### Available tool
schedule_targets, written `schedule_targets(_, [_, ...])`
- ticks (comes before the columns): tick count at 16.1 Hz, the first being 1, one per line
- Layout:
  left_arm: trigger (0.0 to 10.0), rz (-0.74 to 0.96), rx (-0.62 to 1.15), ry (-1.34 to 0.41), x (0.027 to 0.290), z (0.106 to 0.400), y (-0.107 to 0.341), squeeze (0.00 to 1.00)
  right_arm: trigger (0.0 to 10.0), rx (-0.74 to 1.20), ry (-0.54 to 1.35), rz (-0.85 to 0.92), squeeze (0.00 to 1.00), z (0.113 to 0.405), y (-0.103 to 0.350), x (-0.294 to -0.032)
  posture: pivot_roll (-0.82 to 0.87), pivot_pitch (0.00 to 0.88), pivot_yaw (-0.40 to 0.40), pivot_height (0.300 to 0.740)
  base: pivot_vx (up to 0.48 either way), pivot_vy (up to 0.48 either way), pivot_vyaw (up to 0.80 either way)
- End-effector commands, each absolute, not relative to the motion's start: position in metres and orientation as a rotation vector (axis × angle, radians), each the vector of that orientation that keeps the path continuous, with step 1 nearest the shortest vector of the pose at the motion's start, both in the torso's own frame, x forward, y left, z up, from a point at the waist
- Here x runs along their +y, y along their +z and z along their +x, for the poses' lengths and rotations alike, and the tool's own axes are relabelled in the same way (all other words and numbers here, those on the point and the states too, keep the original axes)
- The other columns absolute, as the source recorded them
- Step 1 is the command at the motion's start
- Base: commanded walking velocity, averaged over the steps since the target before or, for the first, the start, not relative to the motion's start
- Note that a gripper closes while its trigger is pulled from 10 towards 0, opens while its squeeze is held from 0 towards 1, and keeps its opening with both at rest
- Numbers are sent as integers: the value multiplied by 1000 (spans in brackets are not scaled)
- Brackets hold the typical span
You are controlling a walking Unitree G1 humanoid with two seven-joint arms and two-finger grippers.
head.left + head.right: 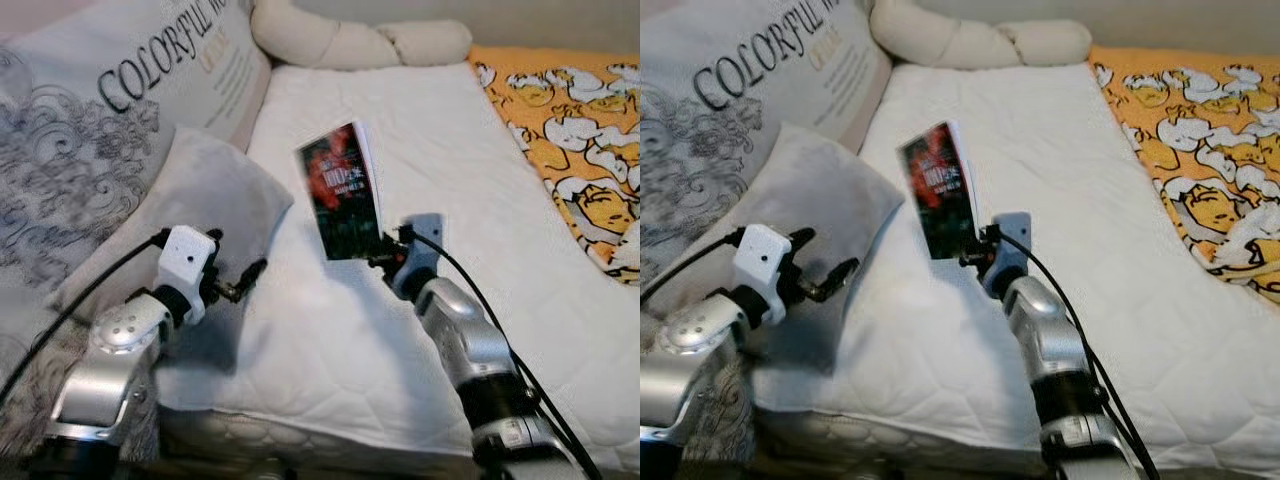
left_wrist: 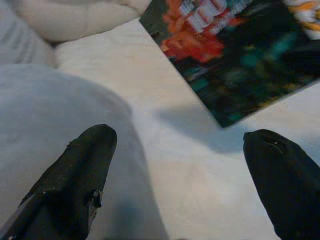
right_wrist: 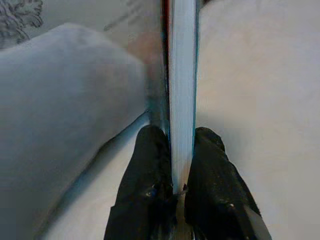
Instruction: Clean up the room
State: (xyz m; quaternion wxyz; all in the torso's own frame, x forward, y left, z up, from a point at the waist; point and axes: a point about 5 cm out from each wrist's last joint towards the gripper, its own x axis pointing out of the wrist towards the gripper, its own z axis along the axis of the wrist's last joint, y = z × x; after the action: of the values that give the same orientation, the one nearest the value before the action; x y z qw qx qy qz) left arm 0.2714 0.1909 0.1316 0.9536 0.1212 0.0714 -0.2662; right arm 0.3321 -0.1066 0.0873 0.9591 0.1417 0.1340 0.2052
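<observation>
A book (image 1: 342, 190) with a dark cover and red print stands upright above the white quilted bed (image 1: 420, 140), lifted clear of it. My right gripper (image 1: 385, 252) is shut on its lower edge; in the right wrist view the two black fingers (image 3: 150, 175) pinch the book's white page block (image 3: 181, 100). My left gripper (image 1: 245, 280) is open over the grey pillow (image 1: 200, 200), left of the book. In the left wrist view its fingertips (image 2: 85, 170) spread wide, with the book's cover (image 2: 235, 60) ahead of them.
A large printed cushion (image 1: 110, 110) leans at the left behind the grey pillow. A cream knotted bolster (image 1: 350, 40) lies at the bed's head. An orange patterned blanket (image 1: 570, 130) covers the right side. The bed's front edge (image 1: 300, 430) runs just before my arms.
</observation>
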Motion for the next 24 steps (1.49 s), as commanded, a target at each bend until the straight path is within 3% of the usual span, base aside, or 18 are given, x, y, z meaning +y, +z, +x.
schedule_targets(1, [10000,256,184,-629,189,266,132,0,10000,299,443,385,0,341,92,-104,156,0,35,740,0,0,0])
schedule_targets(5, [10000,312,280,-745,192,260,127,0,10000,453,446,681,0,346,74,-101,194,0,33,740,0,0,0])
schedule_targets(6, [10000,316,321,-794,195,255,127,0,10000,534,466,831,0,340,62,-99,214,0,33,740,0,0,0])
schedule_targets(11, [10000,322,443,-920,191,240,117,0,10000,667,344,901,0,326,35,-110,269,0,17,740,0,0,0])
schedule_targets(13, [10000,304,510,-965,191,230,112,0,10000,721,303,854,0,317,23,-116,306,0,12,740,0,0,0])
schedule_targets(14, [10000,281,543,-986,192,225,112,0,10000,748,285,810,141,313,17,-119,313,0,16,740,0,0,0])
schedule_targets(15, [10000,274,557,-996,193,223,111,0,10000,758,269,785,694,312,14,-121,320,0,20,740,0,0,0])
schedule_targets(16, [10000,270,576,-1013,194,220,111,0,10000,773,241,753,1000,309,10,-124,321,0,22,740,0,0,0])
schedule_targets(24, [10000,209,531,-992,182,228,110,0,10000,747,54,699,1000,304,3,-171,244,0,25,740,0,0,0])
